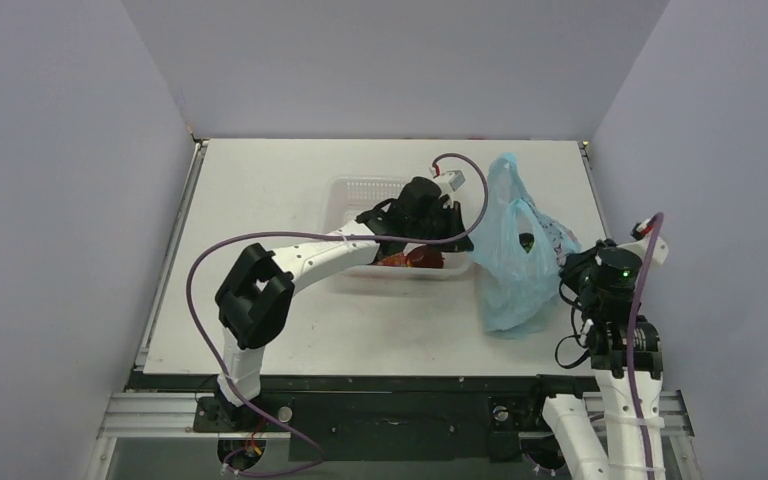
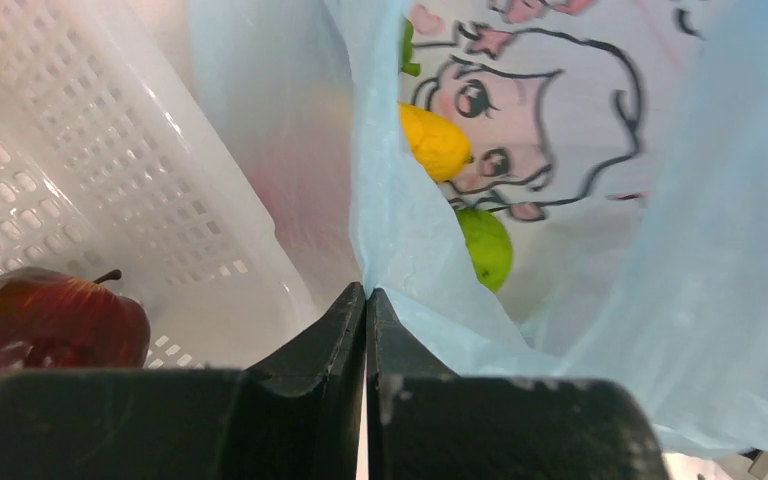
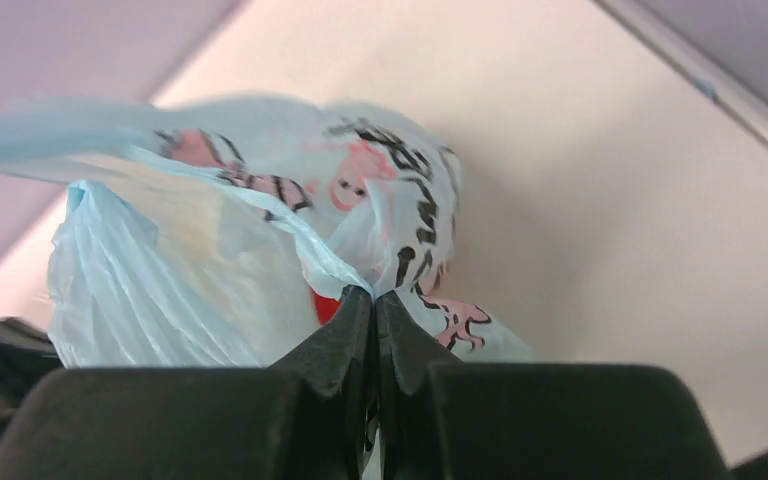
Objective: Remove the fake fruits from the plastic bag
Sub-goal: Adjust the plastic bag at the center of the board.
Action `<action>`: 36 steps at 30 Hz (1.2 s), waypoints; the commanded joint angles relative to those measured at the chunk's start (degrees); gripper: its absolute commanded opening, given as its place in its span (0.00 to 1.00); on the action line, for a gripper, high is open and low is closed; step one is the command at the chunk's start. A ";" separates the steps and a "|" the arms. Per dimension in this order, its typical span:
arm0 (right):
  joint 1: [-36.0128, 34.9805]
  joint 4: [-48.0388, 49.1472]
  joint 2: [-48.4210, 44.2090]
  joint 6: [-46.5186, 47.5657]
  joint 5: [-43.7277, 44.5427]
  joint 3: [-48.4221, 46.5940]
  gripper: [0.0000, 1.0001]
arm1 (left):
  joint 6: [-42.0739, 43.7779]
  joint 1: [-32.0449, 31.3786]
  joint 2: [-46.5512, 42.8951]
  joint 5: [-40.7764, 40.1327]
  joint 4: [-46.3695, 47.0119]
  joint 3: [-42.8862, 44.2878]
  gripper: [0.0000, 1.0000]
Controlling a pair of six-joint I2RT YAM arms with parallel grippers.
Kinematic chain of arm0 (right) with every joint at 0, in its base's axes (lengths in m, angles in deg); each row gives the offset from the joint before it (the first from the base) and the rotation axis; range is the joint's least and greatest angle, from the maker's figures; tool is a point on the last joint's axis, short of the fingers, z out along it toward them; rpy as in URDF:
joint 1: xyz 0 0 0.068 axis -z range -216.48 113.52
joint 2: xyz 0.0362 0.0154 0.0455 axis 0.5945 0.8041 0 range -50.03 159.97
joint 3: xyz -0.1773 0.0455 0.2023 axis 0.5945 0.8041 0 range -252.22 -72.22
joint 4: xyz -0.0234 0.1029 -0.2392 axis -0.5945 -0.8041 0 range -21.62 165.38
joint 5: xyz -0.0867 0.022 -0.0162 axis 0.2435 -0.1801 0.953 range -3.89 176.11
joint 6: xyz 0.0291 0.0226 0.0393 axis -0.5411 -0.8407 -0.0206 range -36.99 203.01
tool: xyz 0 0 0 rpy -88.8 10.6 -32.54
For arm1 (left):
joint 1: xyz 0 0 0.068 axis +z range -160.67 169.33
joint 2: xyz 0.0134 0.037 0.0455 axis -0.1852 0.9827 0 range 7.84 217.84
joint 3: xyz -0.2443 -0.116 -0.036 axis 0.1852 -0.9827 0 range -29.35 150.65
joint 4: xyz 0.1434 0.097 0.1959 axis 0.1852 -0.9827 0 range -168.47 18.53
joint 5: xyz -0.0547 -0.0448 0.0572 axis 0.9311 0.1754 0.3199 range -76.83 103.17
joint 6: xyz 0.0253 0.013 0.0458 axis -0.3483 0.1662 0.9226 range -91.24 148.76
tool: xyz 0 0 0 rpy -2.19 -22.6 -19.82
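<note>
The light blue plastic bag (image 1: 513, 250) with pink-and-black cartoon prints stands right of the white basket (image 1: 360, 195). My left gripper (image 2: 366, 292) is shut on the bag's left edge (image 2: 410, 250). My right gripper (image 3: 373, 294) is shut on the bag's right edge (image 3: 360, 240). Inside the bag, the left wrist view shows a yellow fruit (image 2: 437, 143) and a green lime (image 2: 487, 246). Something red (image 3: 326, 306) shows through the bag by my right fingers. A red apple (image 2: 45, 325) lies in the basket (image 2: 90, 190).
The basket holds red and orange fruit (image 1: 410, 259) partly hidden under my left arm (image 1: 310, 255). The enclosure walls stand close on both sides. Bare table lies in front of the basket (image 1: 360, 330) and beyond the bag in the right wrist view (image 3: 580, 180).
</note>
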 commanded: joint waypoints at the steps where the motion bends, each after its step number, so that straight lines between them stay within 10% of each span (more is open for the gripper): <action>1: 1.13 4.86 1.89 3.29 -1.75 -12.64 0.00 | 1.17 0.88 -0.33 1.91 -1.84 6.54 0.00; 13: 1.14 8.46 5.02 11.43 -1.37 -15.28 0.00 | -2.42 4.63 13.45 9.07 -8.76 38.63 0.00; 24: 1.14 6.81 12.50 12.19 3.84 -18.24 0.00 | 0.63 4.83 18.67 8.88 -14.20 47.75 0.00; 29: 1.14 -0.68 11.19 10.37 -2.86 -13.44 0.01 | 3.86 4.48 15.74 9.65 -15.99 39.97 0.00; 36: 1.01 -6.96 0.03 8.54 -15.09 -0.60 0.42 | 8.30 4.41 5.62 9.54 -15.54 24.25 0.10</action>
